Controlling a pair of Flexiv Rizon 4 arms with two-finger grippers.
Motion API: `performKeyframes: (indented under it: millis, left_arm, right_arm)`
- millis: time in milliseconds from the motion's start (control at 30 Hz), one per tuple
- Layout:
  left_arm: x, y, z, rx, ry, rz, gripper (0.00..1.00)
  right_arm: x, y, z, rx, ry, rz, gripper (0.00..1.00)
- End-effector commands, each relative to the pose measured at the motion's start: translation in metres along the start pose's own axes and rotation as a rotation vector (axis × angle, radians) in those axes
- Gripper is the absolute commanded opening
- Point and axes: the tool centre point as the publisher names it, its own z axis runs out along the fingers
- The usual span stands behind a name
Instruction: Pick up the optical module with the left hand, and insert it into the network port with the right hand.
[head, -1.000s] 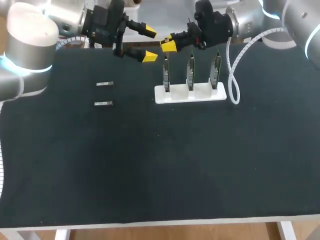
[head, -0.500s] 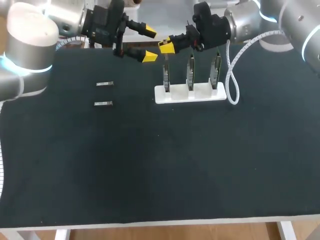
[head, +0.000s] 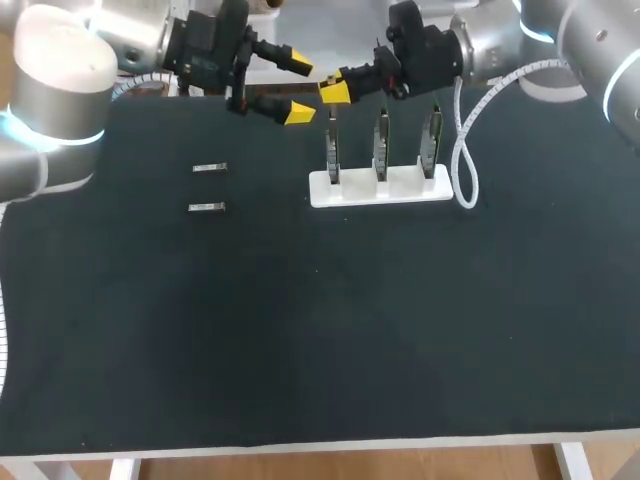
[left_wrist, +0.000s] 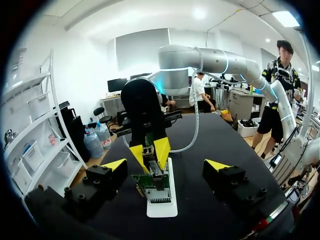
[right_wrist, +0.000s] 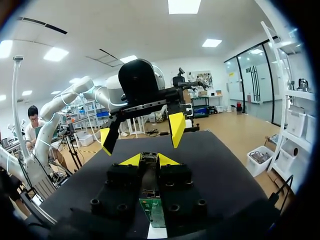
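The right gripper (head: 335, 90) has edged a little toward the left arm over the last second, and the loop of white cable (head: 462, 150) hanging from it has swung in with it; the left gripper (head: 294, 87) has held its place at the far edge of the bench (head: 320, 330). The left fingers stand spread with nothing between them; the right fingers are drawn close, pinching what looks like the slim optical module (right_wrist: 149, 159), held just above the leftmost port board (head: 332, 150) of three upright boards in a white holder (head: 380, 188). Two spare modules (head: 209, 167) lie flat on the bench, well apart from the holder. By my reading the pick-up and hand-over are done and the insertion is in hand. The next move calls for lining the module's end up with the port's opening, then pressing it in along the port's axis; a tilt would likely jam it against the cage or rock the board in its slot.
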Motion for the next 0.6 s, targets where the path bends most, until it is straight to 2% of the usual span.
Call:
performKeyframes:
  millis: [33, 600]
  left_arm:
    - [0.0001, 0.0017, 0.0002, 0.003, 0.001, 0.001, 1.00]
    - [0.0001, 0.0017, 0.0002, 0.003, 0.001, 0.001, 1.00]
  right_arm:
    - [0.0019, -0.0101, 0.0003, -0.050, -0.002, 0.006, 0.00]
    - [0.0023, -0.0117, -0.0024, -0.050, -0.003, 0.004, 0.00]
